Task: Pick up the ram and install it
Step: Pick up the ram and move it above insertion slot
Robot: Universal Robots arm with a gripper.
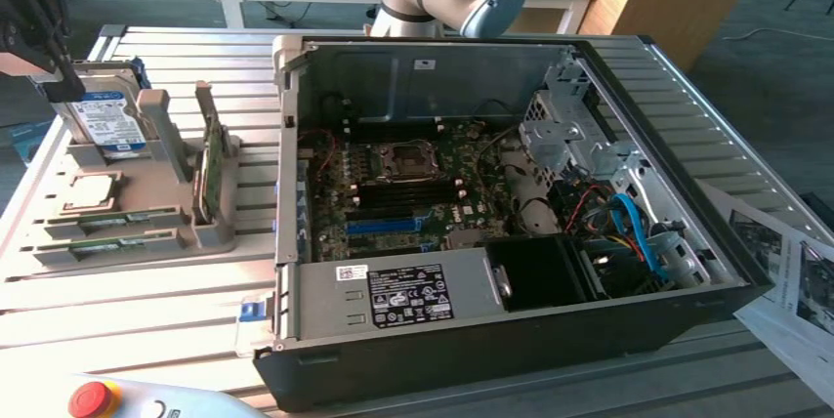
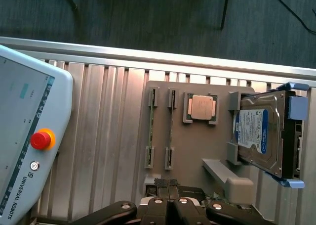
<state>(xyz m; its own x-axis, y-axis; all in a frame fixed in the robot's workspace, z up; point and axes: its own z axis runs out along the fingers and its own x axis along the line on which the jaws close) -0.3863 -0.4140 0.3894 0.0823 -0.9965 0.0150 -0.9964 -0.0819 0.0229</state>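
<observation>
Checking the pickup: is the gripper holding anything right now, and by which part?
Nothing is held. The gripper is shut on nothing; the ram lies in the tray.

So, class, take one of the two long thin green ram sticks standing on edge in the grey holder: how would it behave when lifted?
The ram stick looks like a rigid board, so probably stiff, not floppy. Very thin, so likely light and narrow to grip. Held at both ends by the grey holder, it probably won't tip until pulled free.
</observation>
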